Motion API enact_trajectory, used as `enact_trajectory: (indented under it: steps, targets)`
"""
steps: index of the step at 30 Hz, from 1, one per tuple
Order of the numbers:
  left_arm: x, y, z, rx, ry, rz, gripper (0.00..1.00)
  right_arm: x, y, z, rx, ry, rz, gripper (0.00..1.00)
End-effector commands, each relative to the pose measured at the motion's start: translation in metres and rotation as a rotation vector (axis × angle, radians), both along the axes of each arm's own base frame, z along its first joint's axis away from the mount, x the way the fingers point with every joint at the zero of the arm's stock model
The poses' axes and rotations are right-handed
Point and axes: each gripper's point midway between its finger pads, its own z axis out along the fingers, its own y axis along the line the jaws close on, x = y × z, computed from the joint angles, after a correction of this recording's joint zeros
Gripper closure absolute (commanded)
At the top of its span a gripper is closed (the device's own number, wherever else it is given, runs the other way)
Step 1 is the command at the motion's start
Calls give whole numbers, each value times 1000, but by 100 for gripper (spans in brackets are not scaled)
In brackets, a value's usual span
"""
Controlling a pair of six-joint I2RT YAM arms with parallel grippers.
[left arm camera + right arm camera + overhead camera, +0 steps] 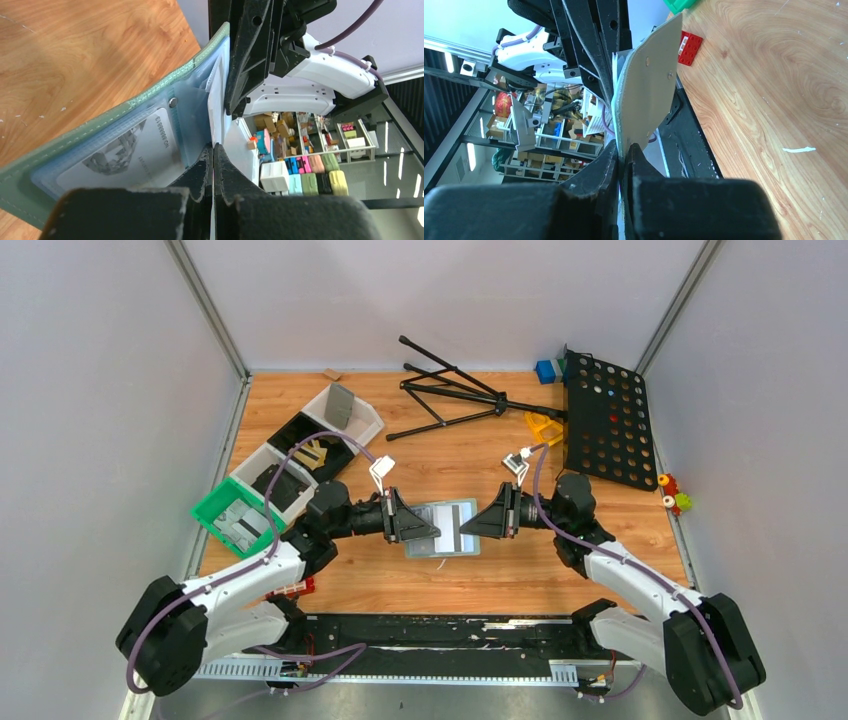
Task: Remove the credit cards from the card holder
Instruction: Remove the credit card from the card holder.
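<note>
— Black rail (430, 635) along the near edge, with both arm bases bolted beside it. What's beyond?
— A wood-grain worktop (480, 455), boxed in by pale grey walls. A folded black stand (450, 395) and a perforated black board (605, 420) lie at the back.
— And the arms?
— Both reach inward and face each other at mid-worktop. The left pincer (213, 147) is closed on the card holder's (100, 145) inner edge. I cannot tell if it nips a sleeve or a card. The right pincer (624, 147) is clamped on the opposite edge, against the outer cover.
— So where is the holder?
— Held between the two, opened out and tilted above the wood. One credit card (125, 155) sits inside a translucent sleeve.
— Any containers?
— A green tray (205, 508) at the left holds grey pieces. A row of white and black bins (372, 425) runs back from it.
</note>
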Motion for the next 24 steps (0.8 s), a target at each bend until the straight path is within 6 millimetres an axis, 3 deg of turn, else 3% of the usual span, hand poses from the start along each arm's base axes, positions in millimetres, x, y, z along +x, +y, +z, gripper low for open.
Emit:
enact_trajectory:
  steps: [1, 13, 24]
  targets:
    - [3, 9, 1, 20, -43, 31, 100, 4, -7, 5, 6, -46, -35, 100]
    - [7, 24, -1, 36, -46, 67, 100, 7, -10, 5, 0, -47, -44, 100]
    - [30, 58, -30, 189, 1, 213, 100, 20, -18, -29, -119, 8, -114, 100]
